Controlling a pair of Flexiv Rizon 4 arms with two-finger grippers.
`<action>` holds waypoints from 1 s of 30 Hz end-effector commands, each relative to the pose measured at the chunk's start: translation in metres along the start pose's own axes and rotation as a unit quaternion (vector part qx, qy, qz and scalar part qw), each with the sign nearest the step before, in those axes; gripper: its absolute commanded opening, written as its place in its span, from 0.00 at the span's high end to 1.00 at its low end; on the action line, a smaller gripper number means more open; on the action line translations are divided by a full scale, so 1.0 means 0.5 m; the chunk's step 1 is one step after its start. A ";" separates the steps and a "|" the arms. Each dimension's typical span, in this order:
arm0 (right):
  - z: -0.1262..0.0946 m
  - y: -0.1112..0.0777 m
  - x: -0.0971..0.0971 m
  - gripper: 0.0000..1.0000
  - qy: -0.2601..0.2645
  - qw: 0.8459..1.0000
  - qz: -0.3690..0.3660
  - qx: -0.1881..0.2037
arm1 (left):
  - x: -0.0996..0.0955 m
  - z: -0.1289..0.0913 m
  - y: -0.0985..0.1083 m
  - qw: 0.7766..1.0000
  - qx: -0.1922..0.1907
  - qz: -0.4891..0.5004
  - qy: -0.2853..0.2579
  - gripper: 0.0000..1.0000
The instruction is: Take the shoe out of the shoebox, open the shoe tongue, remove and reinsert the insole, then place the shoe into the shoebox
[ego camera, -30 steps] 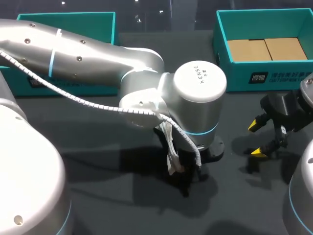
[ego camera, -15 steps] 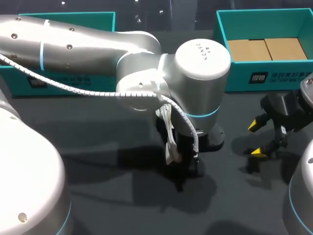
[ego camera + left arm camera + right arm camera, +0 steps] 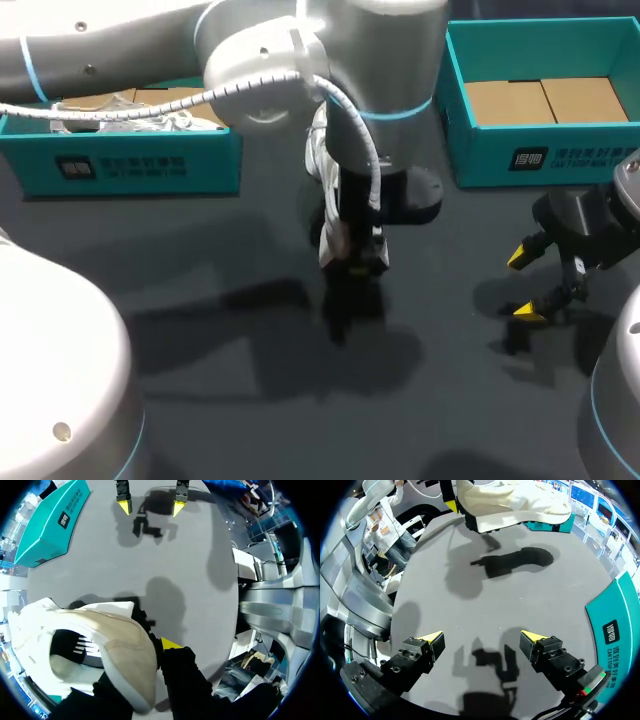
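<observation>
Dark grey table [image 3: 250,420] is spread under both arms, and the white shoe [image 3: 100,650] is taken as the landmark. The left arm [image 3: 130,45] is brought in from the far left and ends above the shoe. Two teal boxes are seen behind the shoe. The left box [image 3: 130,165] is set behind and to its left, with brown paper and something white inside. The right box [image 3: 540,155] is set behind and to its right, with cardboard [image 3: 545,100] lying in it. The shoe itself is held clear of the table, outside both boxes, and its shadow is cast on the surface below. It is gripped by the left gripper [image 3: 358,255]: one yellow tip is pressed against its outer side, and the other is hidden by the shoe. The right gripper [image 3: 482,640] is kept well to the right of the shoe, low over the table, with its fingers spread wide and nothing held between them.
</observation>
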State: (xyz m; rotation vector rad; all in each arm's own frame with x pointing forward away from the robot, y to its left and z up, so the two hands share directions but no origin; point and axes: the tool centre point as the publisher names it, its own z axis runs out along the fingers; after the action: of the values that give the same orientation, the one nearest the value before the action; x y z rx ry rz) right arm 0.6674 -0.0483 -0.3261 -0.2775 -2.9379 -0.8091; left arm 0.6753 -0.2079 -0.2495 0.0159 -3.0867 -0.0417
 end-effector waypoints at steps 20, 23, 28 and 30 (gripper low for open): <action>-0.001 -0.001 0.002 0.00 -0.001 1.000 0.000 0.001 | -0.045 -0.128 0.084 1.000 0.016 0.020 0.006 1.00; -0.001 -0.001 0.002 0.00 -0.001 1.000 0.000 0.001 | -0.084 -0.151 0.127 1.000 0.013 0.016 0.010 1.00; -0.001 -0.001 0.002 0.00 -0.001 1.000 0.000 0.001 | -0.155 -0.183 0.213 1.000 0.013 0.012 0.015 1.00; -0.001 -0.001 0.002 0.00 -0.001 1.000 0.000 0.001 | -0.189 -0.193 0.251 1.000 0.016 0.014 0.022 1.00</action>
State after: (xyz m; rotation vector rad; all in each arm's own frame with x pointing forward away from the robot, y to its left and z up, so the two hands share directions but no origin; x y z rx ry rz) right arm 0.6673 -0.0482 -0.3261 -0.2774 -2.9378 -0.8090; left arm 0.7551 -0.1267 -0.1647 -0.0229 -3.0638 -0.0570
